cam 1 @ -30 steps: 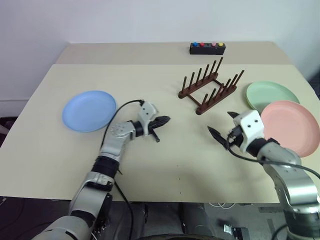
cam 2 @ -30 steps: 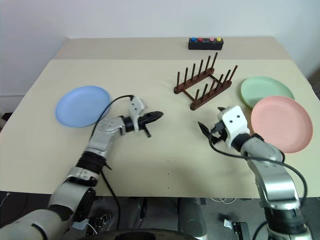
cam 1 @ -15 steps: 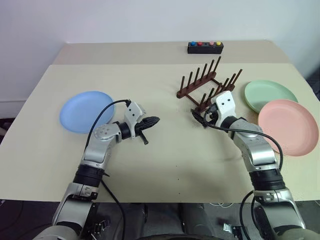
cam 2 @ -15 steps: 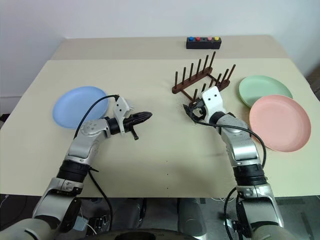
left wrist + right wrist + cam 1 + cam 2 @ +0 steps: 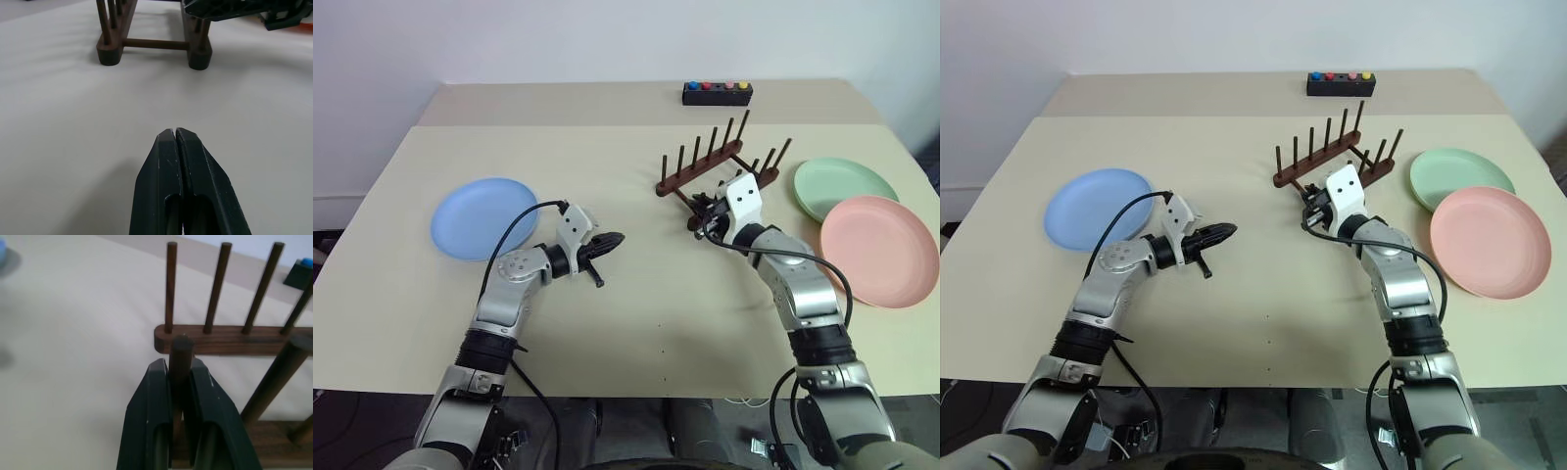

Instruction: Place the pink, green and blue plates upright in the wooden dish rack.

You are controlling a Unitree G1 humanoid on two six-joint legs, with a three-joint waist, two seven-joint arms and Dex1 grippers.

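Rack: the wooden dish rack (image 5: 720, 173) stands on the table (image 5: 636, 323) right of centre, empty, its rows of pegs upright.
End peg: the nearest peg (image 5: 180, 363) on the rack's near rail is pinched between the fingers of the right gripper (image 5: 179, 378).
Plates: the green plate (image 5: 845, 188) and pink plate (image 5: 878, 249) lie flat to the right of the rack, the pink one overlapping the green one's near edge; the blue plate (image 5: 485, 216) lies flat well apart at the left.
Left gripper: the left gripper (image 5: 175, 139) hangs over bare table between the blue plate and the rack, its jaws pressed together on nothing.
Button box: a black box (image 5: 717, 93) sits at the far edge.
Risk: pulling on a single thin peg could tip or swing the rack, or strain the peg.
Risk: a swung rack might bump the green plate beside it.
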